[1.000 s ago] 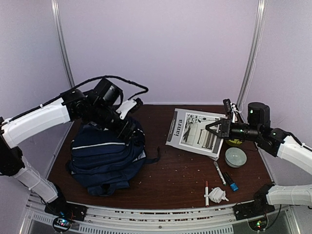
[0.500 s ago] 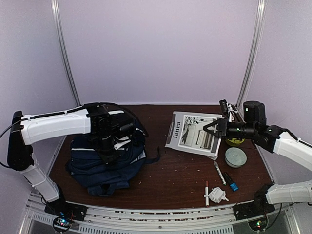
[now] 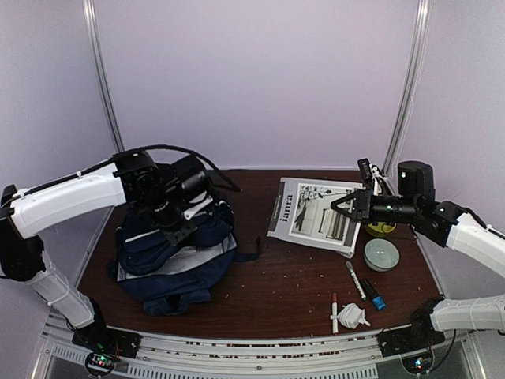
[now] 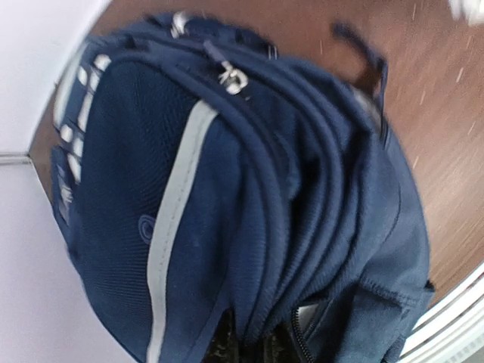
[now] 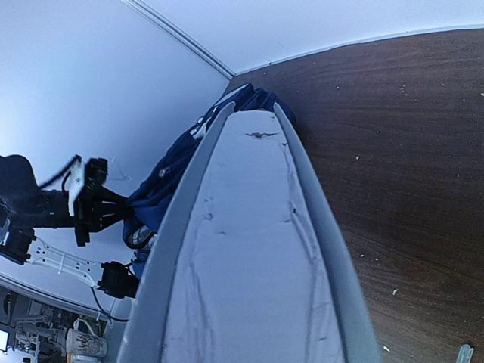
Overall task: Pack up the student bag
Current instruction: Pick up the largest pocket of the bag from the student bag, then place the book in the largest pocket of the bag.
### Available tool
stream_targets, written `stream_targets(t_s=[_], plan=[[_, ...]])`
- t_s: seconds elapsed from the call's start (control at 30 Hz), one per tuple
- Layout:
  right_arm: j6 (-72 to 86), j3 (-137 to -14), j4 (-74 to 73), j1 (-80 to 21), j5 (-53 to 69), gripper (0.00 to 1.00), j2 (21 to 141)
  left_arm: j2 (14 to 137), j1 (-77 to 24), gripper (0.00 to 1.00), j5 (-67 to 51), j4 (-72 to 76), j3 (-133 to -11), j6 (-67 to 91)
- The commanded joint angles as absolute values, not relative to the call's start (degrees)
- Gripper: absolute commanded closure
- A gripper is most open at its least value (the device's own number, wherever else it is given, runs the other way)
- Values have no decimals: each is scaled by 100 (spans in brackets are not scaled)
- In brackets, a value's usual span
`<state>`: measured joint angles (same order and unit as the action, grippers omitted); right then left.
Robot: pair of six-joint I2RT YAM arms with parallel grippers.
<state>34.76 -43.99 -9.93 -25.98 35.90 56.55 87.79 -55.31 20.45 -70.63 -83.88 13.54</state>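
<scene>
Now the bag [image 3: 170, 264] sits on the left half of the bench [image 3: 292, 288], slumped in a heap with its front turned up and a dark strap trailing out to its right. The left gripper [image 3: 181, 225] is down on the upper part of the bag. Its jaws are together, pinched on a ridge of the navy fabric. In the left wrist view the bag fills nearly the whole picture: a pale stripe [image 4: 175, 219] runs down the front panel, a metal zip pull [image 4: 233, 77] lies near the top, and several folds of fabric run in toward the jaws at the bottom edge.

The right gripper [image 3: 343, 207] reaches in from the right, and its jaws are clamped on the right edge of a booklet [image 3: 308, 209] held above the bench, right of centre toward the back. In the right wrist view the booklet's pale face stretches straight out from the camera toward the bag and hides the fingers themselves.

Near the right arm a grey-green bowl [image 3: 381, 254] stands on the bench, with something yellow [image 3: 383, 230] just behind it, partly hidden by the arm. In front of the bowl lie a white marker [image 3: 354, 278] and a blue-capped marker [image 3: 373, 295]. Closer to the near edge are a thin red-tipped pen [image 3: 334, 309] and a white crumpled wad [image 3: 352, 315], touching or nearly so.
</scene>
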Motion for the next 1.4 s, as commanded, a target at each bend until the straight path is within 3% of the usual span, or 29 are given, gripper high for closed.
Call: stream_targets(t_s=[0.0, 0.3, 0.5, 0.63, 0.77, 1.07, 1.37], plan=[[3997, -4532, -352, -2591, 3937, 81, 5528, 8543, -5440, 100, 967, -5380, -9425, 736], [4997, -4252, -9, -3153, 3590, 82, 5333, 10156, -4807, 100, 652, -5091, -12223, 827], [5546, -3898, 192, -3176, 3717, 82, 5050, 10629, -4206, 100, 313, -4509, -12849, 1367], [5676, -3693, 144, -3186, 3713, 81, 5115, 10660, -4209, 100, -696, -3894, -12659, 1641], [6290, -3433, 1461, -3267, 3620, 84, 5676, 10635, -4260, 100, -1371, -3417, -12305, 2063], [6770, -4730, 2787, -3700, 2998, 86, 7999, 10302, -4459, 100, -1290, -2962, -12000, 2216], [6523, -6337, 2297, -4127, 1537, 87, 9624, 10121, -4947, 100, -1761, -2832, -12246, 2056]])
